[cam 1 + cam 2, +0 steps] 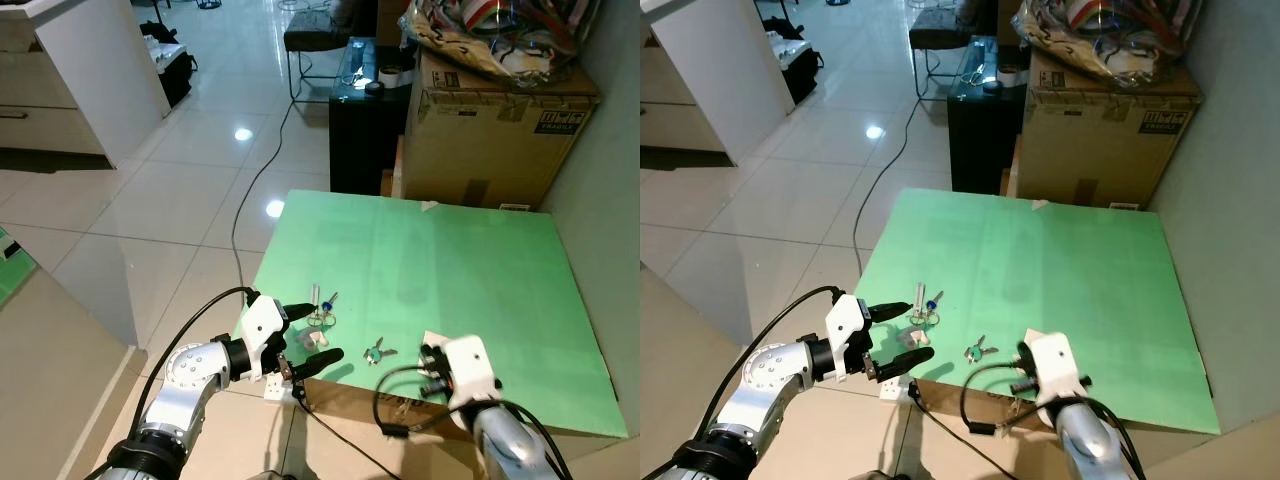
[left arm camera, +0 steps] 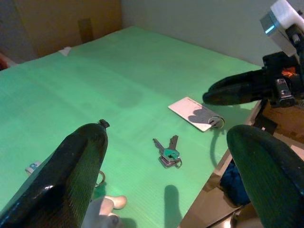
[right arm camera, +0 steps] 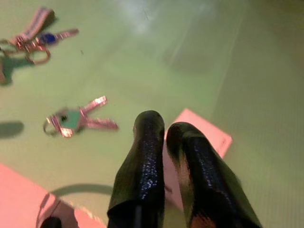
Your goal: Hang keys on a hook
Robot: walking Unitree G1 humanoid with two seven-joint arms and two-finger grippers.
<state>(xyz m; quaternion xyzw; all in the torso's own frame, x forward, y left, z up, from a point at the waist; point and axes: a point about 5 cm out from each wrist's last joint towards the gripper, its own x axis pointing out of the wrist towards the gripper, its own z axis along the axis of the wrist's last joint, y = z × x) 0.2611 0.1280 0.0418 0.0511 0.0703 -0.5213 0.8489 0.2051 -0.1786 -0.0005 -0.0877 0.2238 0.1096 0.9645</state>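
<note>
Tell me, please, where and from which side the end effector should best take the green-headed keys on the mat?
Probably at the thick green head and ring of the green-headed keys: the blades lie flat on the green mat. Come straight down from above; the right end effector hovers nearest.

From my remote station, the only print I can find sits on the cardboard box (image 1: 495, 140) behind the green table (image 1: 470, 270): a dark label (image 1: 560, 122) near the box's upper right corner, whose second line looks like "FRAGILE", though I cannot read it with certainty and the line above it is too small to make out. A small white sticker (image 1: 514, 207) low on the same box face is illegible. The white card (image 2: 192, 112) on the table shows no readable marking.
</note>
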